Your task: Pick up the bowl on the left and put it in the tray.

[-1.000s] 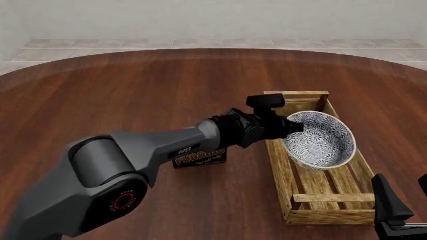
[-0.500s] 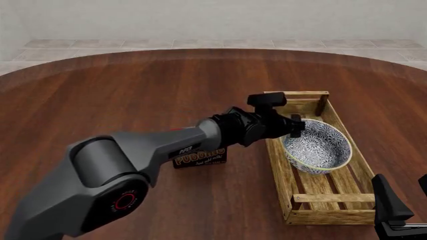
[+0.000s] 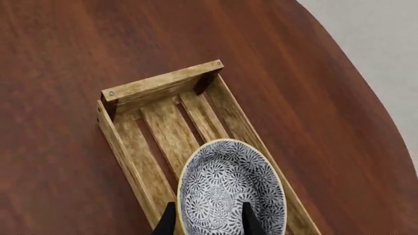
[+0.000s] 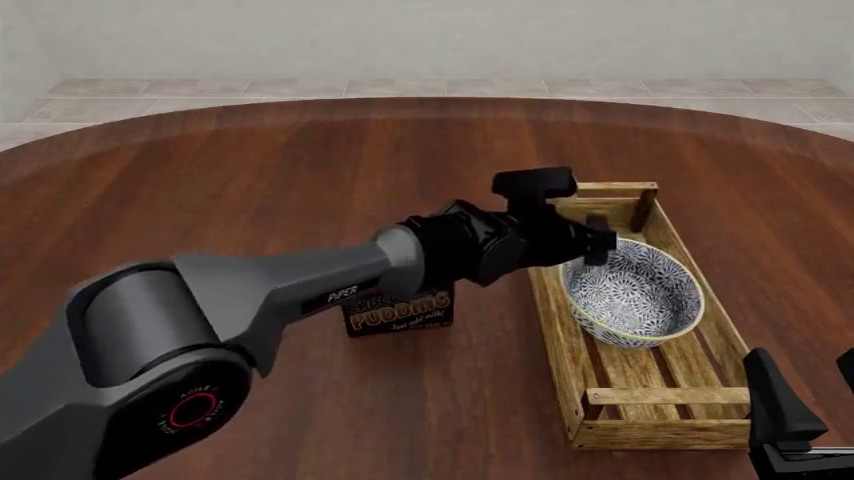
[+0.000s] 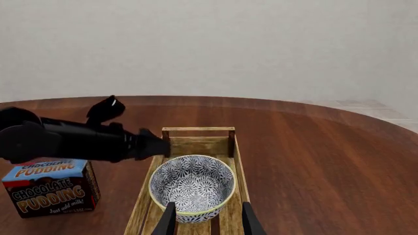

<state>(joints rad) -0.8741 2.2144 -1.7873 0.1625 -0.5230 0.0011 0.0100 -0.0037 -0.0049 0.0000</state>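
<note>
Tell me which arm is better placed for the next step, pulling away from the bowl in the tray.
Left. The left gripper is at the rim of the bowl, which sits in the tray, so only it needs to back off. The right gripper is apart from the bowl.

Hiding the upper half of the chocolate pudding box (image 4: 400,315) behind the left arm (image 4: 267,290) in the front view, leaving only part of its lettering readable. Covering the left rim of the bowl (image 4: 638,295) and a stretch of the tray's (image 4: 661,397) left wall with the left gripper (image 4: 597,250), so not showing whether anything is touching there. Cutting off the bowl's near edge and the tray's near end at the left wrist picture's border, with only dark fingertips (image 3: 168,223) poking in. Cropping the right gripper (image 4: 806,380) at the front view's lower right corner. Losing the tray's near end below the right wrist picture's edge too, and rendering the box's smallest print too fine to read.
</note>
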